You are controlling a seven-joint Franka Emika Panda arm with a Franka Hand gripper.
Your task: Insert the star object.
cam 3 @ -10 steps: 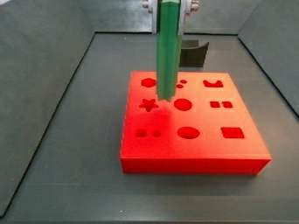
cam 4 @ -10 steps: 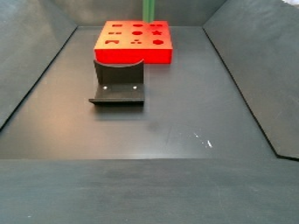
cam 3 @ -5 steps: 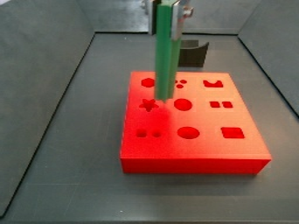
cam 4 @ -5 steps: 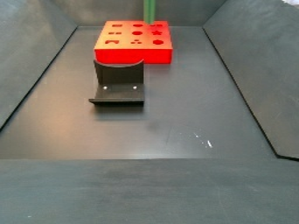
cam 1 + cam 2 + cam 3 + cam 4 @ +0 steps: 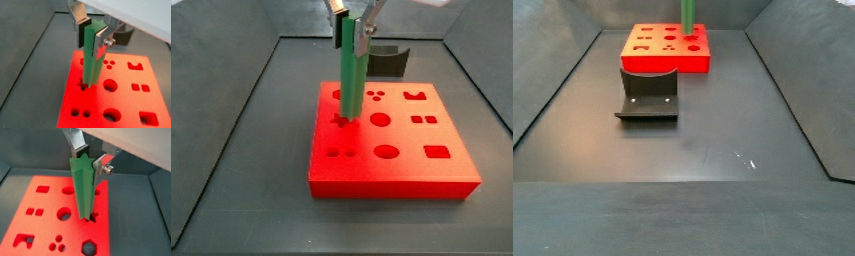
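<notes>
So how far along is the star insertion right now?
Done: the end effector grips the star object near its top, upright over the red block. In hand: its lower tip is by the star-shaped hole in both wrist views, not yet in it. Left: push it down fully and release. The fixture sits apart, untouched.

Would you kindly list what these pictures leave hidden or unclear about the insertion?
- Star hole: in a wrist view the star object covers part of it, so how far above it the tip is cannot be told.
- Pincer: its body is cut off by the picture's edge in both wrist views.
- Red block: its holes are small in that side view.
- Fixture: partly behind the bar in a side view.
</notes>
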